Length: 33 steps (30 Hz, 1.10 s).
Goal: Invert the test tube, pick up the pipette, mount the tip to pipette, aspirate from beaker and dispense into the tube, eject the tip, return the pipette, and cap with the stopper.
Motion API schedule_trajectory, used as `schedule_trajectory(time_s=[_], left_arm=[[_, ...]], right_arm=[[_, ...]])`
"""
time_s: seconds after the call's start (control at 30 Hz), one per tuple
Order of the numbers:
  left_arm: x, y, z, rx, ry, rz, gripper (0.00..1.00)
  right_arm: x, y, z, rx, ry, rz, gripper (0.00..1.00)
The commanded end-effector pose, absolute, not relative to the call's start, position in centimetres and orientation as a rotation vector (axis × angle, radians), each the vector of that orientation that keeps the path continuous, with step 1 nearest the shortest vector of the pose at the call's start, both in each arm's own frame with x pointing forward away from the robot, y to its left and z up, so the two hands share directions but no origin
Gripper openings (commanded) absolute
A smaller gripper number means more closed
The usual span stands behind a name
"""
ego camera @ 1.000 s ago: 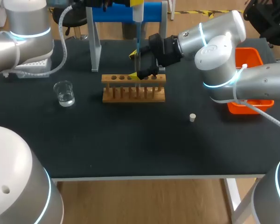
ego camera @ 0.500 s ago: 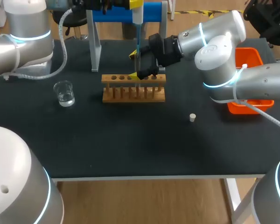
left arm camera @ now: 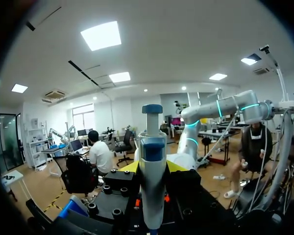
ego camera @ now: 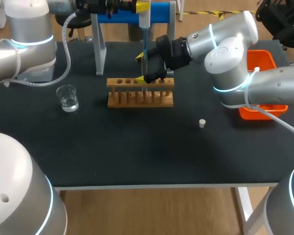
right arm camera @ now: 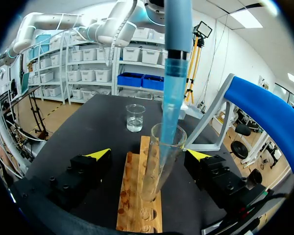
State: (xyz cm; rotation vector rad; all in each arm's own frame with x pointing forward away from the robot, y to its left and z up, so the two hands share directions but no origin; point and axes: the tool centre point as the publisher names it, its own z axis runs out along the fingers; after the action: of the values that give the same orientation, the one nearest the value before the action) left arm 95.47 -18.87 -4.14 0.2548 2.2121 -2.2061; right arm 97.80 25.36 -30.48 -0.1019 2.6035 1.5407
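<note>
Our left end effector [left arm camera: 152, 167] is clamped on the white pipette [left arm camera: 152, 142], with one yellow fingertip on each side of its body. It holds the pipette upright, high over the back of the counter [ego camera: 137, 152]. The pipette's blue tip [right arm camera: 172, 105] points straight down, and its end sits just inside the mouth of the test tube [right arm camera: 158, 169].

The test tube stands open end up in a hole of the wooden rack [ego camera: 140, 98]. Our right end effector [right arm camera: 148, 154] stands wide open around the tube. One finger is just beside the rim and the other is well apart from it, so it is not gripping.

On the counter, a glass beaker [ego camera: 67, 98] of clear liquid stands well to the left of the rack. A small white stopper [ego camera: 202, 123] lies alone to the rack's right and nearer the front edge. An orange bin [ego camera: 262, 63] sits at the counter's right edge, partly behind our right arm.
</note>
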Motion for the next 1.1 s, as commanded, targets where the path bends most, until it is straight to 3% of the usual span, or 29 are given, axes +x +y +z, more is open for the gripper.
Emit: schedule_trajectory(time_s=[0.03,1.1], left_arm=[[95.3,-18.8,-4.3,0.25,2.206,-2.207,0.0],[95.5,-18.5,-6.0,0.24,2.202,-2.205,0.0]], right_arm=[[97.8,25.3,-30.4,-0.102,2.603,1.54,1.0],[97.8,25.3,-30.4,-0.102,2.603,1.54,1.0]])
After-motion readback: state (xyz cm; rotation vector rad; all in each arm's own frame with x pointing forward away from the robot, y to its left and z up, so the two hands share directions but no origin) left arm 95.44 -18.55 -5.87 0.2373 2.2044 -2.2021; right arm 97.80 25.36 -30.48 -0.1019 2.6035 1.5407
